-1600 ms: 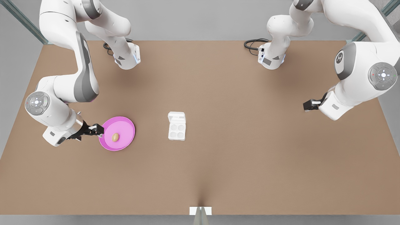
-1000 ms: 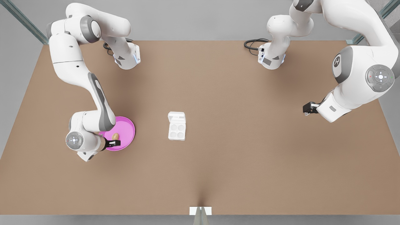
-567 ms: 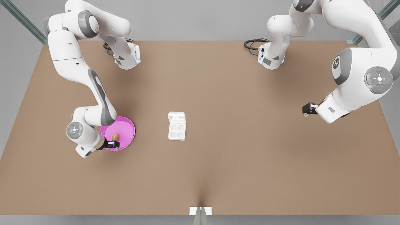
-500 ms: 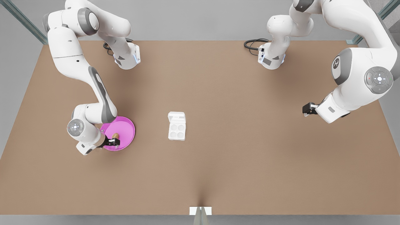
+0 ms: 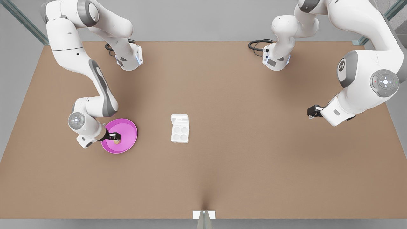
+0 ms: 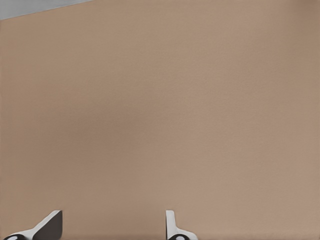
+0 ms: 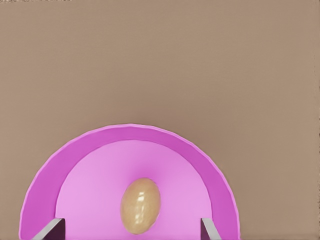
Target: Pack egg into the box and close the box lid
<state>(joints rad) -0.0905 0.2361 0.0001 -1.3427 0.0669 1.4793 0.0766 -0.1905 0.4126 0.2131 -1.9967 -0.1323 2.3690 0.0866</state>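
- My table (image 5: 222,159) carries all; the pink plate (image 5: 128,130) holds the one egg (image 7: 141,205), tan and oval.
- The box (image 5: 180,133) sits well apart, box lid (image 5: 179,119) swung open, four cups bare.
- My right gripper (image 5: 116,138) hangs over the egg, fingers (image 7: 50,229) spread either side, not yet touching; I judge it light, smooth, brittle; best pinched softly across its narrow waist.
- My left gripper (image 5: 311,112) waits far off, fingers (image 6: 172,226) parted.
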